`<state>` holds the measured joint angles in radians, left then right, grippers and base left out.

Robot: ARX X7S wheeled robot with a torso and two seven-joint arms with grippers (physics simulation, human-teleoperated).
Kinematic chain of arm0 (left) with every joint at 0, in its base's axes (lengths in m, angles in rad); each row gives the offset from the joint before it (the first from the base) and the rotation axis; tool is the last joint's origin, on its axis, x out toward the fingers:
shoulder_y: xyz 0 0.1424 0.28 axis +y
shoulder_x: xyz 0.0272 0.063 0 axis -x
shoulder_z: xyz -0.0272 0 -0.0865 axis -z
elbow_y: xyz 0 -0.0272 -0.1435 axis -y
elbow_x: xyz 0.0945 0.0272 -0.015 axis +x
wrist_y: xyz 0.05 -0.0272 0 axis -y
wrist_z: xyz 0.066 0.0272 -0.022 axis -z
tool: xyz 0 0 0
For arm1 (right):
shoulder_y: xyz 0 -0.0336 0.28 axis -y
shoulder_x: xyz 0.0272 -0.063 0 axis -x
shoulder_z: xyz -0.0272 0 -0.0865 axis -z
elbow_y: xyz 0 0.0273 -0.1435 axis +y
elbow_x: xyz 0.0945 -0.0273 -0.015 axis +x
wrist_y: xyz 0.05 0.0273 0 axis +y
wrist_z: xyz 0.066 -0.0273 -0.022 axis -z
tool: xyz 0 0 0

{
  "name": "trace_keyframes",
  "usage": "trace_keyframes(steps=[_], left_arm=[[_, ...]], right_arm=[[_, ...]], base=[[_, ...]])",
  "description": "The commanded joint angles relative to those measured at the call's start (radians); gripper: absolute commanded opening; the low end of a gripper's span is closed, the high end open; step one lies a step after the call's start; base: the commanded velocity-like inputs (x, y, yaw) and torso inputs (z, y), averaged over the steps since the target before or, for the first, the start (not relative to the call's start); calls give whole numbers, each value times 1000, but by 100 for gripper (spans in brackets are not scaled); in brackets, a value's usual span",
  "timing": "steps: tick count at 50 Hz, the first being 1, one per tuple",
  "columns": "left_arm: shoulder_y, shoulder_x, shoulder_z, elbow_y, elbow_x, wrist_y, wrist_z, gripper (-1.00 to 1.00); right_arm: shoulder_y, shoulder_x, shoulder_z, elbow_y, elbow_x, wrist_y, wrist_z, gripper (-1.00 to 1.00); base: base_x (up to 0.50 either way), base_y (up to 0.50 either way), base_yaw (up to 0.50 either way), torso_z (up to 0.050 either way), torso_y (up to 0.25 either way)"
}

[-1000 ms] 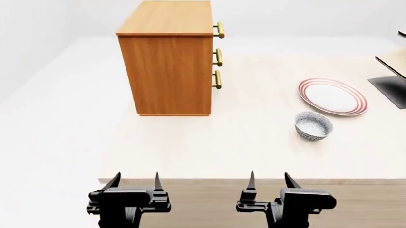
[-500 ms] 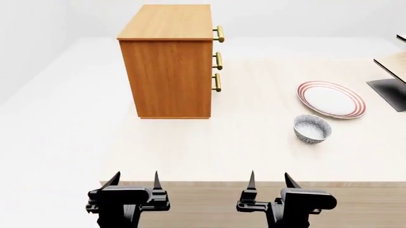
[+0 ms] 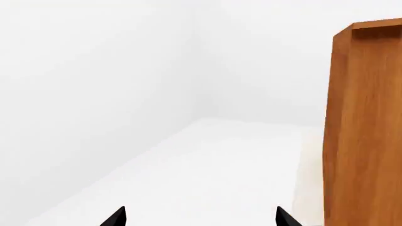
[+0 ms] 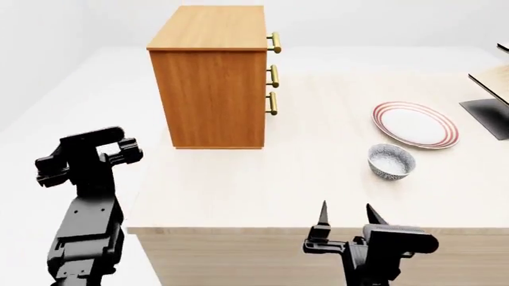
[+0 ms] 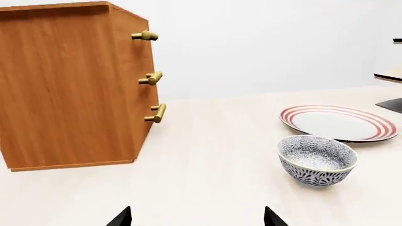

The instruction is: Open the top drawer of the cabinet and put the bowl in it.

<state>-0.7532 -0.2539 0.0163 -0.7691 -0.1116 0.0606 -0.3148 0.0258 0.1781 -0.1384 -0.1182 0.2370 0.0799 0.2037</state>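
cabinet (image 4: 211, 77): upright on the pale table (image 4: 318, 179), toward its back-left part in the head view; drawer fronts face the right side of that view.
top drawer (image 5: 146, 36): closed, flush with the two drawers under it; only its brass handle shows (seen almost edge-on, so the drawer face itself is barely visible).
bowl (image 4: 391, 160): upright on the table, right of the cabinet and well apart from it, nearer the front edge; nothing inside that I can see.
plate (image 4: 415, 123): white with red rings, flat on the table just behind the bowl; from the right wrist view they look near but not touching.
rack (image 4: 493, 98): pale slanted board on a black base, cut off at the far right edge.
left gripper (image 3: 201, 217): raised off the table's left side, level with the cabinet's lower part; fingertips set wide apart, nothing between them, pointing past the cabinet's side panel.
right gripper (image 4: 347, 215): low at the table's front edge, fingers wide apart, empty, aimed toward the bowl and cabinet.
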Motion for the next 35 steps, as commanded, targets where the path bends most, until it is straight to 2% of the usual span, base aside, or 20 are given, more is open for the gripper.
trace_keyframes(steps=[1, 5, 8, 12, 18, 22, 25, 35], left_arm=[[-474, -57, -18, -540, 106, 52, -151, 100], [-512, -66, 7, -540, 128, -28, -207, 100], [-530, -76, 17, -540, 125, -73, -225, 100], [-535, -90, 16, -540, 114, -125, -229, 100], [-539, -106, 6, -540, 108, -166, -213, 100], [-545, -110, 2, -540, 109, -178, -201, 100], [-552, -111, 5, -540, 111, -184, -186, 100], [-551, -110, 1, -540, 110, -192, -178, 100]], right_arm=[[178, 111, 60, -367, 85, 370, 72, 100], [460, 171, 142, -458, 232, 681, 96, 100], [701, 182, 201, -408, 340, 858, 107, 100], [962, 182, 203, -153, 338, 882, 72, 100], [1191, 158, 200, 329, 298, 780, -28, 100], [1254, 153, 189, 556, 270, 731, -70, 100], [1260, 151, 181, 650, 259, 724, -83, 100], [1265, 145, 175, 719, 271, 758, -103, 100]], base=[[0, 0, 0, 0, 0], [0, 0, 0, 0, 0], [0, 0, 0, 0, 0], [0, 0, 0, 0, 0], [0, 0, 0, 0, 0], [0, 0, 0, 0, 0], [0, 0, 0, 0, 0], [0, 0, 0, 0, 0]])
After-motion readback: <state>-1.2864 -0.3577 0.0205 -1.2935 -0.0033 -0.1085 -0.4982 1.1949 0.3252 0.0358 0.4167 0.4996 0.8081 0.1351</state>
